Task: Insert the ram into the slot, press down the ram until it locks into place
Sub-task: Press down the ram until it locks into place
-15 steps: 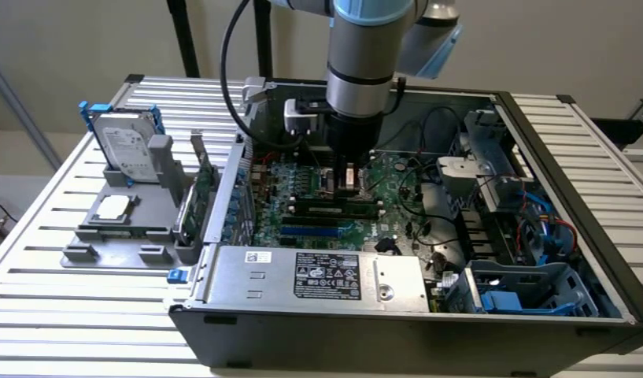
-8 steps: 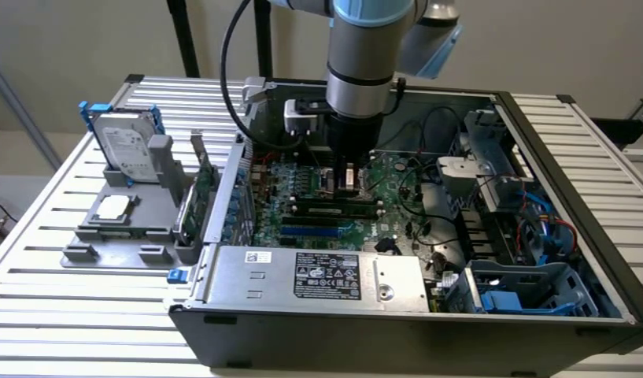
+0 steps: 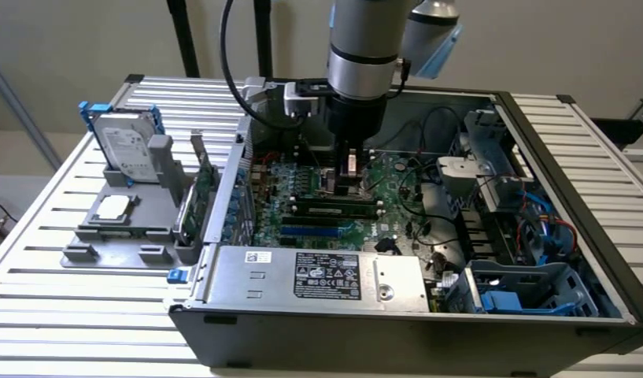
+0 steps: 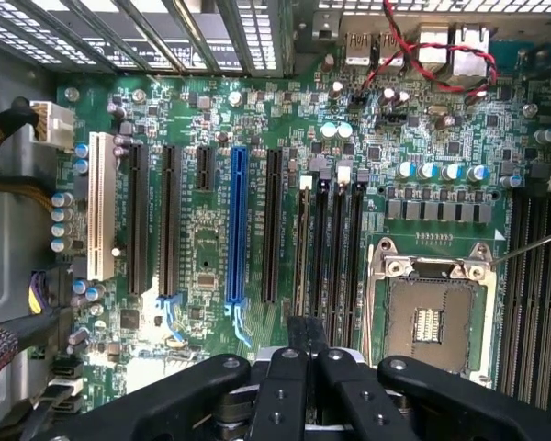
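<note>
You can make out the gripper's point(image 3: 351, 175) fingertips point(image 4: 305, 335) above the board in the open computer case point(image 3: 405, 323), and they touch nothing. You can count one ram point(image 3: 337, 207), lying lengthwise along the motherboard point(image 4: 202, 248) just in front of the gripper, about a dozen parallel black sockets including the slot point(image 4: 303, 248), and one blue socket point(image 4: 237, 225). The gripper's fingers are drawn fully together, with no gap between them.

Even, bright light — soft shadows (slight board glare), mostly sharp
</note>
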Robot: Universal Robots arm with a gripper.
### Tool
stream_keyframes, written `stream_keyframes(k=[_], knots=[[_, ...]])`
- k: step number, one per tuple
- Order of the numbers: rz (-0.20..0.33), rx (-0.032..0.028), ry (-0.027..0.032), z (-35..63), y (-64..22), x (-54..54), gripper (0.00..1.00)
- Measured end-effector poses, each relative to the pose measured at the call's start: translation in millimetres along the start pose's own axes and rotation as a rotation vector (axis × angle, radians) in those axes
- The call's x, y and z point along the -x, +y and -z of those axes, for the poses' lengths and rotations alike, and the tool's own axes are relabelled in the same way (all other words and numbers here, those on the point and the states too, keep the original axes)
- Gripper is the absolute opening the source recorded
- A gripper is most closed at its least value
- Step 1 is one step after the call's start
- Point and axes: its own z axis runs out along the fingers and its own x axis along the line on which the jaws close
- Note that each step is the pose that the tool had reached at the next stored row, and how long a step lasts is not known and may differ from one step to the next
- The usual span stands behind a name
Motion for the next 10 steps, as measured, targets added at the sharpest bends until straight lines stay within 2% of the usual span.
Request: stream_keyframes(k=[10], knots=[[0.0,0.0001,0.0002,0.1,0.0,0.0,0.11]])
